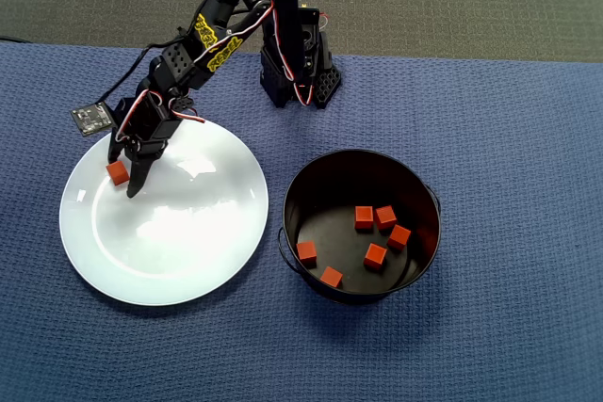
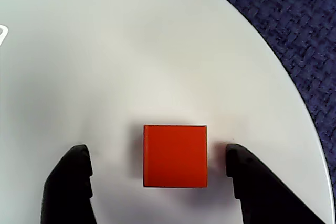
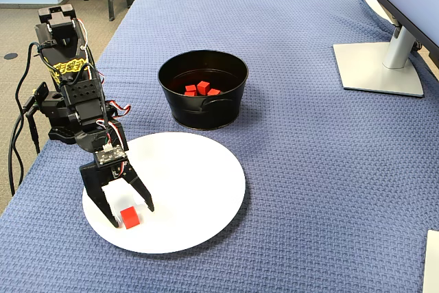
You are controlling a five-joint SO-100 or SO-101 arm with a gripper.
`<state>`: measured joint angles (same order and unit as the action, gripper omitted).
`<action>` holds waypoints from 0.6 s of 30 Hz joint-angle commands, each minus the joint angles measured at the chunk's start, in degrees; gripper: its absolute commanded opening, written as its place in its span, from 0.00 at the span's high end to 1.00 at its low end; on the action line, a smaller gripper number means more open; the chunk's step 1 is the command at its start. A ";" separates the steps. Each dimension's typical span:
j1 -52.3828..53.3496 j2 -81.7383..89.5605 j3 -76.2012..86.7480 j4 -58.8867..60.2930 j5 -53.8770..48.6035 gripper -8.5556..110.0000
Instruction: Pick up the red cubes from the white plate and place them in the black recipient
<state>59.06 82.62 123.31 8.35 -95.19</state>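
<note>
One cube (image 2: 175,156) left on plate (image 1: 188,242), sitting between half-open tool (image 2: 157,174) fingers, untouched, nothing gripped. Six cubes (image 1: 364,217) already in pot (image 1: 429,197). Risk: uneven closing nudging cube sideways across glossy plate, spoiling grip.

A table covered by a blue woven cloth (image 1: 490,138) carries all items. In the overhead view, the white plate (image 1: 203,261) lies at 9 o'clock, the black recipient (image 1: 429,197) at 3 o'clock, the arm base (image 1: 316,82) at 12 o'clock. A monitor stand (image 3: 377,66) rests at the fixed view's 2 o'clock.
</note>
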 commanded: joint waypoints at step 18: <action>-6.15 25.66 -6.42 18.28 11.43 0.93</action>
<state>55.20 98.70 122.96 20.30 -87.19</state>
